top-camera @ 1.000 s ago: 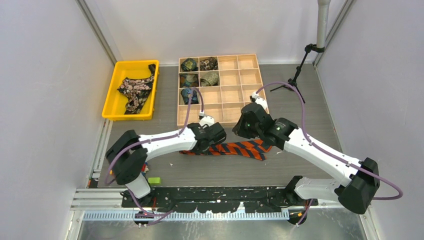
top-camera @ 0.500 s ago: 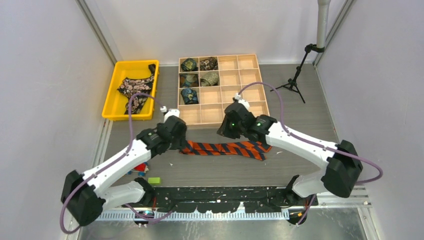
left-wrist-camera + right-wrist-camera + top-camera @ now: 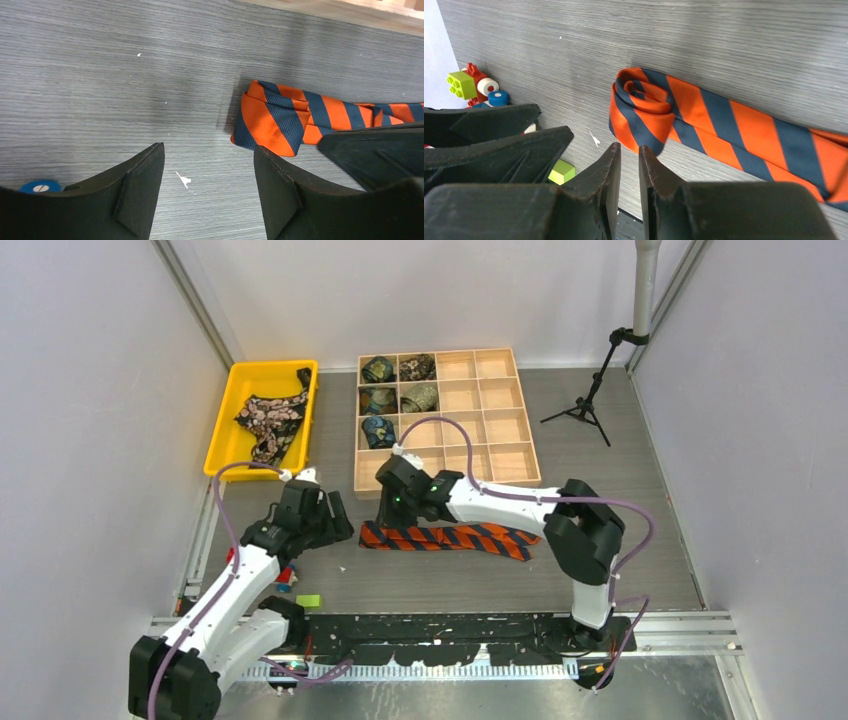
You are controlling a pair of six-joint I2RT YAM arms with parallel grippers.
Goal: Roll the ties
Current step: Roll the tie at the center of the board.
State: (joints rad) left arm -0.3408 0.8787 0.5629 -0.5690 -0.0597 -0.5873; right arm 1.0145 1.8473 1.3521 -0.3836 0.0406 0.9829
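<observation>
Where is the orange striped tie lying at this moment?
Top view: the orange striped tie lies mid-table, just on the near side of the wooden compartment box, its left end partly rolled.

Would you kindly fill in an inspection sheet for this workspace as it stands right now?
Surface: grey wood-grain table, a few white specks.
Job's things: striped tie on the table, left end curled into a small roll, rest flat; floral tie unrolled in the yellow tray; five rolled ties in the wooden compartment box.
Clutter: toy blocks at the table's near-left edge.
Pincers: left pincer wide open, empty; right pincer empty, jaws a narrow gap apart, beside the tie's rolled end.
Cables: purple cables loop above both arms, off the tie.
Surroundings: white walls; black tripod far right.
</observation>
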